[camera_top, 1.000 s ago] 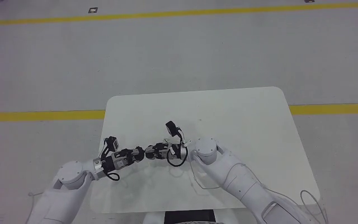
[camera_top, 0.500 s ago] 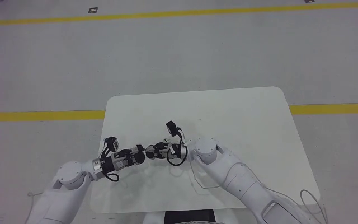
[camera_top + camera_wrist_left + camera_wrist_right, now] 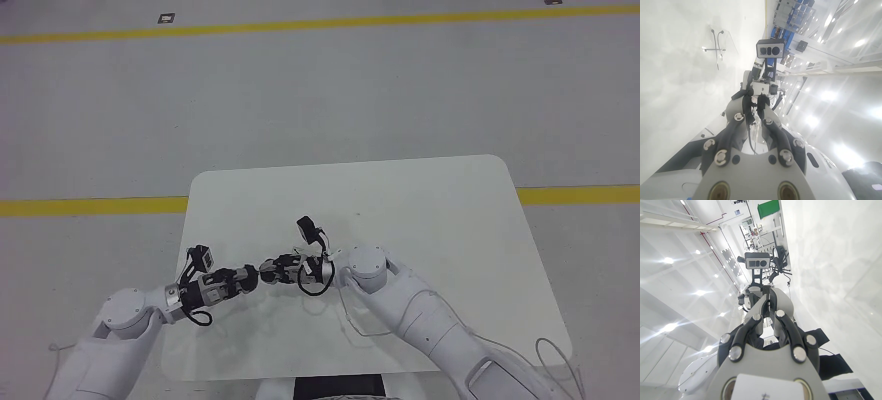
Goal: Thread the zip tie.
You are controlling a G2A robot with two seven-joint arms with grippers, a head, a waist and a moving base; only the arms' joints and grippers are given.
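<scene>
Left claw and right claw tip to tip over white table. I think left's closing on the zip tie; right's pinched together.

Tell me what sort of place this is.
Probably a robotics lab in an industrial hall: yellow floor lines run past the table, lights hang in rows under a high ceiling, and racks stand behind.

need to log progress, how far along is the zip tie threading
Done: a black strip, likely the zip tie, is off the table at the left hand. Underway: the right hand faces it tip to tip. Remaining: threading; I cannot tell if the tip is in.
</scene>
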